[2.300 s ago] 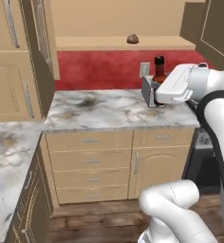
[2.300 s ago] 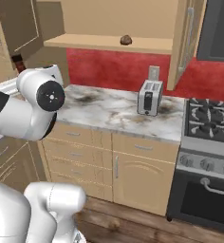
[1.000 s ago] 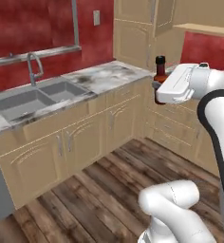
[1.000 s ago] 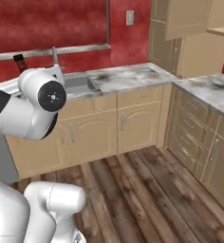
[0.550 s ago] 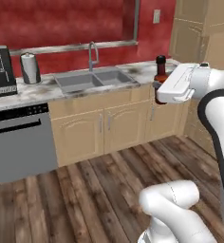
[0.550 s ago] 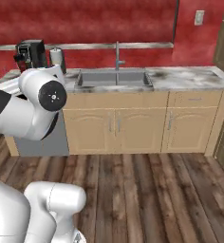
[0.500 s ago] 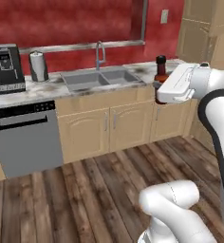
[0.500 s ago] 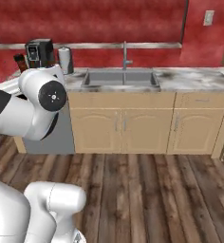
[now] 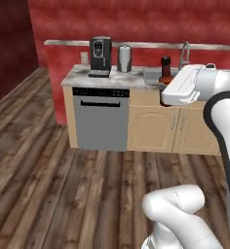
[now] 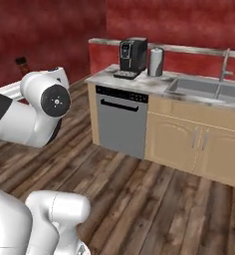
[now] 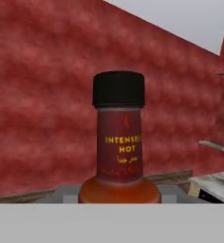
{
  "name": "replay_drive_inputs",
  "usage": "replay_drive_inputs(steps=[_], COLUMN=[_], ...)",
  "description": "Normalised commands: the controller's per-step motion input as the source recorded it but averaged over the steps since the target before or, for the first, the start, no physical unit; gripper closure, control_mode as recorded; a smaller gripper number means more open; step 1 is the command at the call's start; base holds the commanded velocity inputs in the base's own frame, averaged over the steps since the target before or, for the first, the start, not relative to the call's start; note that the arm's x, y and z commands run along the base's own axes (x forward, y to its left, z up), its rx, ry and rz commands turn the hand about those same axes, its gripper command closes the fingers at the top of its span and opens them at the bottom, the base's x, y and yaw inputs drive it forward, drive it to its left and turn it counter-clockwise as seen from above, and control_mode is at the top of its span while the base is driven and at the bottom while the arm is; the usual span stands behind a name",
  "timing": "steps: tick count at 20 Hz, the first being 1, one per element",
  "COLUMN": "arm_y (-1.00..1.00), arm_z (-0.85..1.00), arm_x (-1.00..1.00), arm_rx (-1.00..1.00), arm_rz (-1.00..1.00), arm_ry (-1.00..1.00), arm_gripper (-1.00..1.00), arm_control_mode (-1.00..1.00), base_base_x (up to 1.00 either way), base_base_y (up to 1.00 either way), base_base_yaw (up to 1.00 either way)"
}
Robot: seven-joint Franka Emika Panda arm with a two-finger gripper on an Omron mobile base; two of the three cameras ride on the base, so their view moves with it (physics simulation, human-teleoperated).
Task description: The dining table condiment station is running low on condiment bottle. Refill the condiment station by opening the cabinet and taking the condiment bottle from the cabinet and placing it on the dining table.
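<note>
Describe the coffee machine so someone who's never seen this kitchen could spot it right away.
Find the grey dishwasher under the marble counter against the red wall. The coffee machine stands directly above it, the black boxy one beside a rounded silver canister.

A marble-topped counter [image 9: 83, 77] ran along the red wall above tan cabinet fronts and a grey dishwasher. On its left end stood a black coffee machine [image 9: 100, 57], touching the top, and just beside it, to the right, an upright silver canister [image 9: 124, 58]. Further right a steel sink [image 10: 199, 87] was set into the top, with a curved faucet [image 10: 225, 64] rising behind it. Below, dark wooden floor [image 9: 48, 185] planks spread out bare in front of the cabinets.
</note>
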Motion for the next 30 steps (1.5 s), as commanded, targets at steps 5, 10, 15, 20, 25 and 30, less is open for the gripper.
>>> replay_drive_inputs(steps=[5, 10, 15, 20, 25, 30], arm_y=[0.0, 0.0, 0.0, 0.0, 0.0, 0.0], arm_z=[0.0, 0.0, 0.0, 0.0, 0.0, 0.0], arm_x=[0.0, 0.0, 0.0, 0.0, 0.0, 0.0], arm_rx=[0.0, 0.0, 0.0, 0.0, 0.0, 0.0], arm_rz=[0.0, 0.0, 0.0, 0.0, 0.0, 0.0], arm_ry=[0.0, 0.0, 0.0, 0.0, 0.0, 0.0], arm_gripper=[1.0, 1.0, 1.0, 1.0, 1.0, 1.0], arm_control_mode=[1.0, 1.0, 1.0, 1.0, 1.0, 1.0], base_base_x=[-0.36, -0.01, 0.79, 1.0, 1.0, 1.0], base_base_y=[0.0, -0.08, -0.39, -0.19, -0.01, 0.22], base_base_yaw=[0.78, 0.71, 0.41, 0.09, -0.04, -0.22])
